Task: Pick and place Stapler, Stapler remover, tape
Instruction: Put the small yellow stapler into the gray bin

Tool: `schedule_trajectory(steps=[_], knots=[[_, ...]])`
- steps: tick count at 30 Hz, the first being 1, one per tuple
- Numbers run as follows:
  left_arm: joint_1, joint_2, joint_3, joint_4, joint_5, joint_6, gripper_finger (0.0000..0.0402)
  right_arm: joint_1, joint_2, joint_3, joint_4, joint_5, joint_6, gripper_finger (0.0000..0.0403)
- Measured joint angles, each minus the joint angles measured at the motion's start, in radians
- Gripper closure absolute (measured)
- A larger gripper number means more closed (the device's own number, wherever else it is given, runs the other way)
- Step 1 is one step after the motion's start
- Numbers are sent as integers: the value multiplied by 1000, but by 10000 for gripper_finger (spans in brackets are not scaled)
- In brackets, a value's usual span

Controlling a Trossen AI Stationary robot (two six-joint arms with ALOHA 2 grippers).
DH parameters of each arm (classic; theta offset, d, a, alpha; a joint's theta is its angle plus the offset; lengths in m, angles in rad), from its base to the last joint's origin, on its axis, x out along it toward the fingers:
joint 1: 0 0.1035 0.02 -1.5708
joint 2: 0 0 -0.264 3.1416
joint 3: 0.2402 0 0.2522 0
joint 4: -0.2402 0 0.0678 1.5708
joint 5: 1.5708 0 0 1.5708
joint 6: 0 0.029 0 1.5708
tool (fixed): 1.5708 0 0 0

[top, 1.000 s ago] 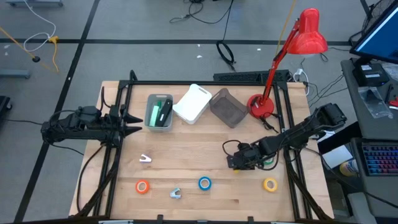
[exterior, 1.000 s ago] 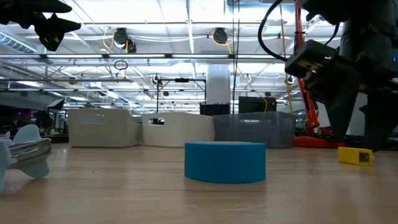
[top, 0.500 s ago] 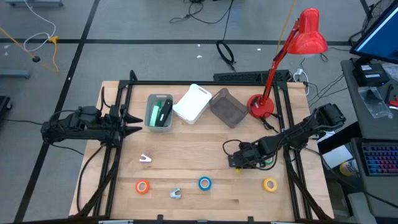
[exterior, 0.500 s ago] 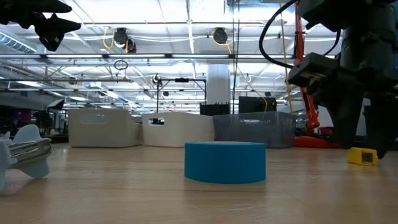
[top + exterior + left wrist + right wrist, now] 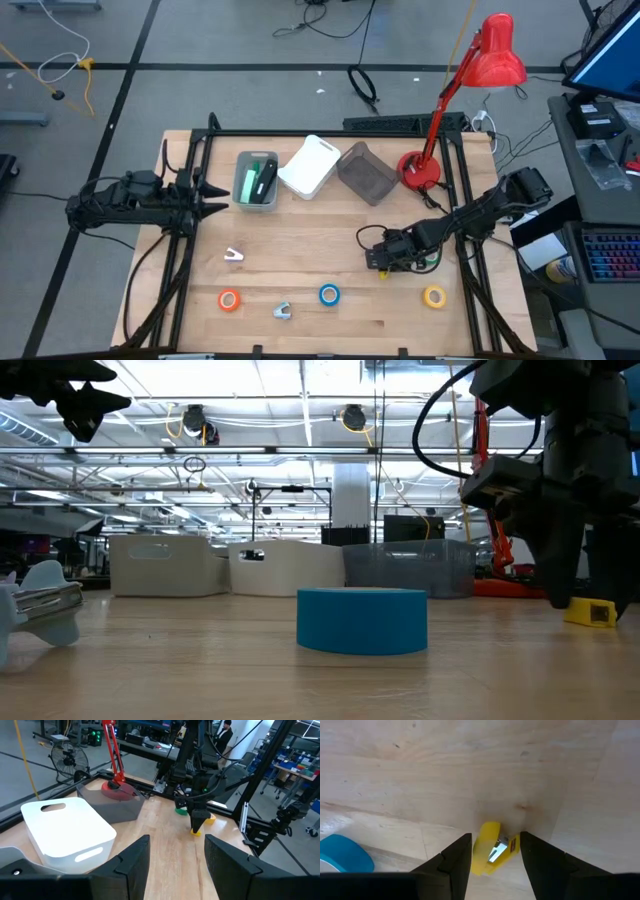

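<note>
High view, from the left: the left gripper point(image 5: 210, 208) waits above the table's left side beside the grey bin point(image 5: 256, 181), its fingers point(image 5: 131, 861) parted around nothing — probably parked there so the other arm has free run of the table. That bin already holds a dark and green item, which I take to be a sorted stapler, though I cannot tell for sure. Next along the back stand the white bin point(image 5: 310, 166) and the dark mesh bin point(image 5: 366, 173), then the red lamp point(image 5: 424, 170).

On the open wood lie a white staple remover point(image 5: 233, 255), the orange tape point(image 5: 229, 299), a second, pale blue remover point(image 5: 282, 311) and the blue tape point(image 5: 329, 294). Further right the right gripper point(image 5: 384, 266) points down at the small yellow stapler point(image 5: 492, 848), which lies on the table. In the right wrist view the fingers point(image 5: 455, 861) stand open with the stapler between them, not yet closed on it, so this looks like the line-up for a grasp. The green tape point(image 5: 181, 811) sits just behind that arm, and the yellow tape point(image 5: 434, 296) lies nearer the front edge.

Count: four tapes, two removers, three bins, one yellow stapler on the wood
</note>
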Motion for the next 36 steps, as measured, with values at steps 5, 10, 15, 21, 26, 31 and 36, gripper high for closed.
schedule_trajectory(steps=[5,10,15,21,26,31,36], knots=[[0,0,0,0,-4,0,215,0,1,0,-2,-8,0,252],[0,0,0,0,-18,0,215,-9,2,-1,-8,-13,0,284],[0,0,0,1,-18,0,215,-27,-1,-3,-12,-20,-29,314],[0,0,0,1,-18,0,215,-56,-11,-5,-6,-16,-73,336],[0,0,0,2,-18,0,215,-82,-28,-6,-1,39,-94,338],[0,0,0,2,-18,0,215,-114,-59,-6,18,79,-133,340],[0,0,0,7,-18,-6,215,-159,-91,-6,85,136,-185,339]])
